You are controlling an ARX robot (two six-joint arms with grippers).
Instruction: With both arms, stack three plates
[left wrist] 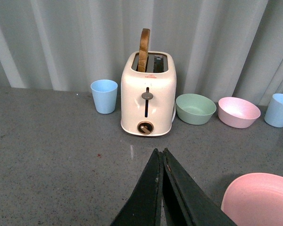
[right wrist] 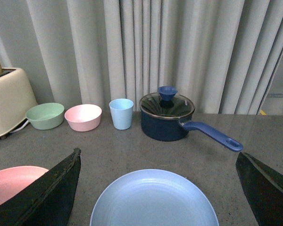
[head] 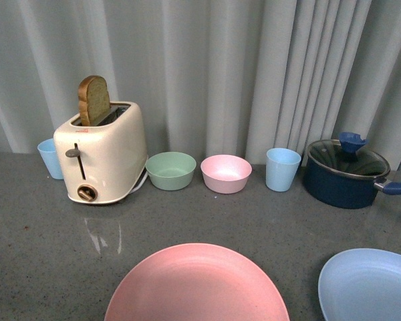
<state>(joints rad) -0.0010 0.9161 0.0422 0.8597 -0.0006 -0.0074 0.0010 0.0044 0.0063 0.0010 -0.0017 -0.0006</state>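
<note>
My left claw (left wrist: 161, 151) is over the grey counter (left wrist: 52, 155), its two dark fingers pressed together with nothing between them. My right claw (right wrist: 157, 155) is spread wide. The light blue plate (right wrist: 154, 200) lies flat on the counter and shows between its fingers. The pink plate (head: 197, 284) lies flat at the near edge, left of the blue one and apart from it. Along the curtain (head: 254, 67) at the back stand a blue cup (head: 50, 158), a cream toaster (head: 107, 157) with a slice of bread (head: 94, 100) upright in its slot, a green bowl (head: 170, 170), a pink bowl (head: 226, 173), a second blue cup (head: 283, 169) and a dark blue lidded saucepan (head: 344, 175).
</note>
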